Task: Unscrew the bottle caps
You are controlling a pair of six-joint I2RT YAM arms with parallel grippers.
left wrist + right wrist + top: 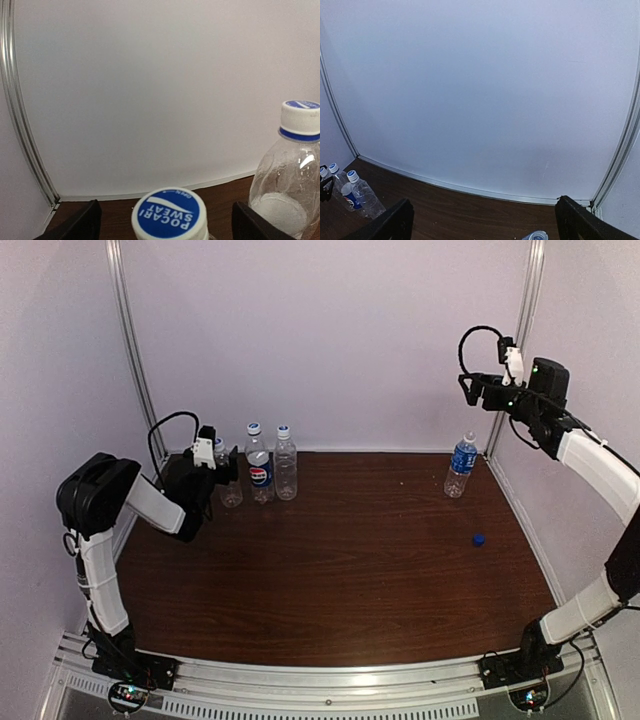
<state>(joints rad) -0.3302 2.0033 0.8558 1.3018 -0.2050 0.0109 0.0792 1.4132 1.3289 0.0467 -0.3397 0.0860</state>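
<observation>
Three clear bottles stand in a row at the back left: a plain bottle (pixel 230 490), the Pepsi bottle (pixel 260 468) and another plain bottle (pixel 286 465). Each of the two on the right carries a white cap with a blue centre. My left gripper (pixel 224 470) is open around the leftmost bottle's cap (pixel 169 214), a dark finger (pixel 75 227) on each side and apart from it. The blue-label bottle (pixel 460 468) stands at the back right. A dark blue cap (pixel 479 538) lies on the table in front of it. My right gripper (pixel 468 390) is open, empty and raised high above that bottle.
White walls with metal corner posts (pixel 135 360) close in the brown table (pixel 340 570) at the back and sides. The Pepsi bottle's capped neck (pixel 299 120) stands close to the right of my left gripper. The right wrist view shows the row of bottles (pixel 357 195) far left.
</observation>
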